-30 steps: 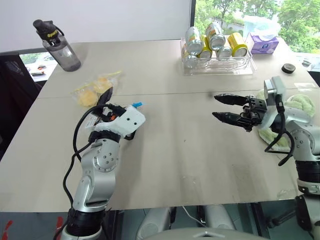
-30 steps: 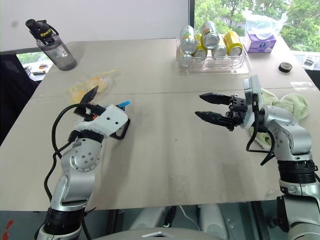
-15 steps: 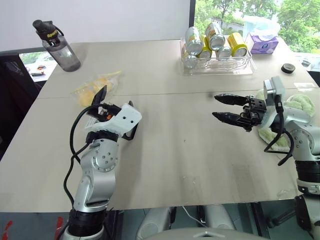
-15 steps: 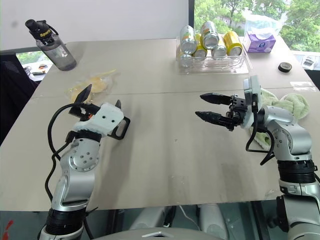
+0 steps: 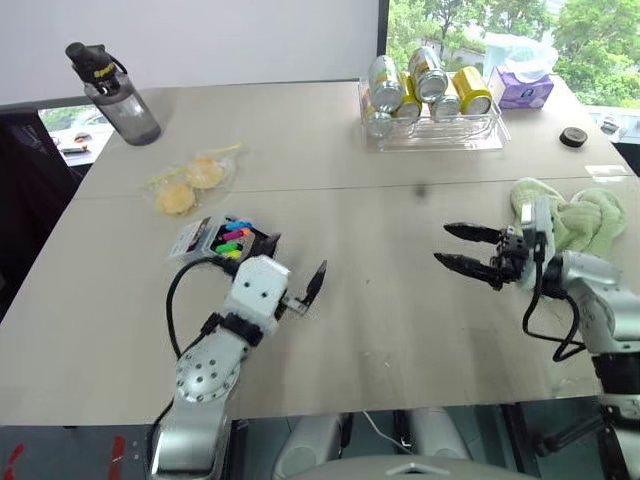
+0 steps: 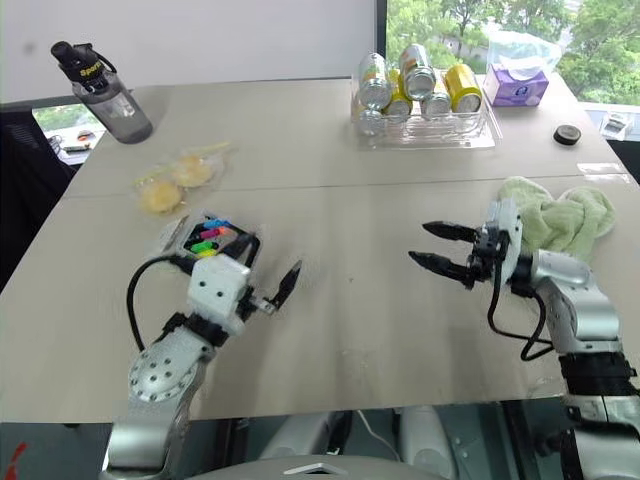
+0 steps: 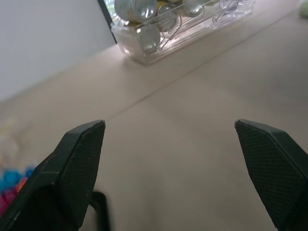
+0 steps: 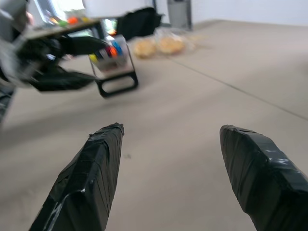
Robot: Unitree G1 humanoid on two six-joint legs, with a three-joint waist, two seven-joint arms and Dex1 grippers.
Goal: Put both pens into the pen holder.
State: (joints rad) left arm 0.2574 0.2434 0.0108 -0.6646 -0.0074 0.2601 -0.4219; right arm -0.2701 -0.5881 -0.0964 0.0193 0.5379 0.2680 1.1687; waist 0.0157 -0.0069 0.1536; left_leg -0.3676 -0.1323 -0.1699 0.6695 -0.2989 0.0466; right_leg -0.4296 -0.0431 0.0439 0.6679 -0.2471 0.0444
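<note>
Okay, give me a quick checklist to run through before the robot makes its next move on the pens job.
1. Left gripper empty, fingers wide apart: ok.
2. Right gripper empty, fingers apart: ok.
3. Pen holder lying flat on the table, just beyond the left gripper's wrist: ok.
4. Both pens inside the pen holder: cannot tell; coloured markers show in it, but no slim black pen can be picked out.
5. Green towel apart from the right gripper's fingers: ok; it lies behind the wrist.
6. Tray of cans out of the way: ok, at the far edge.
</note>
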